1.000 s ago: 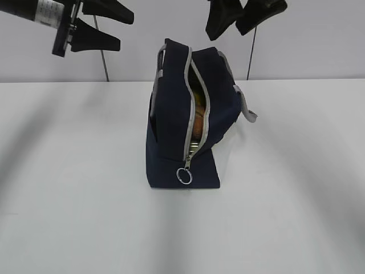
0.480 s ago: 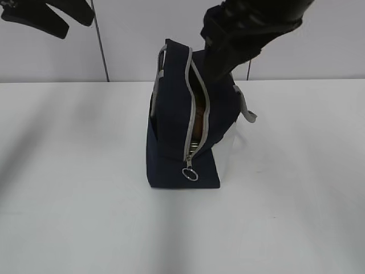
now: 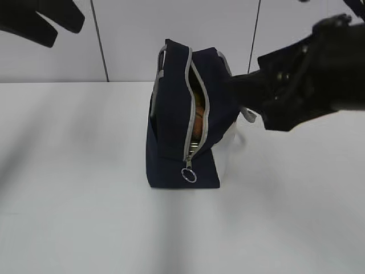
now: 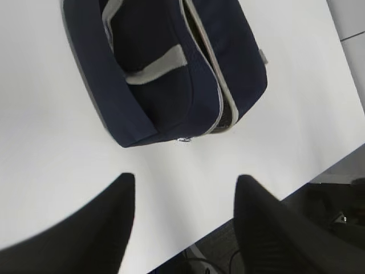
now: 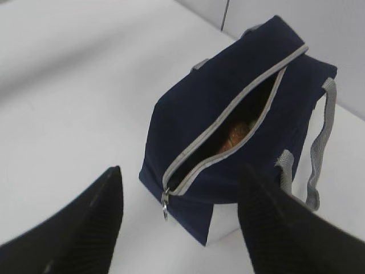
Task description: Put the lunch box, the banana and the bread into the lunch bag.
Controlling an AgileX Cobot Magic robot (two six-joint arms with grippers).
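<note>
Left gripper (image 4: pixel 185 220) and right gripper (image 5: pixel 179 214) hang spread, empty.

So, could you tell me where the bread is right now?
Inside the lunch bag at table centre; the bread shows golden-brown through the open zipper.

No text, label, brand or number can be read; the lunch bag (image 3: pixel 177 137) shows none.

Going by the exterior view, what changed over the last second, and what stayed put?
The right arm swung down from the top edge to beside the lunch bag, its right gripper open and empty. The left gripper, also open, drifted toward the upper-left corner. Nothing was grasped or released. The bag stayed upright and unzipped, with the bread visible inside.
</note>
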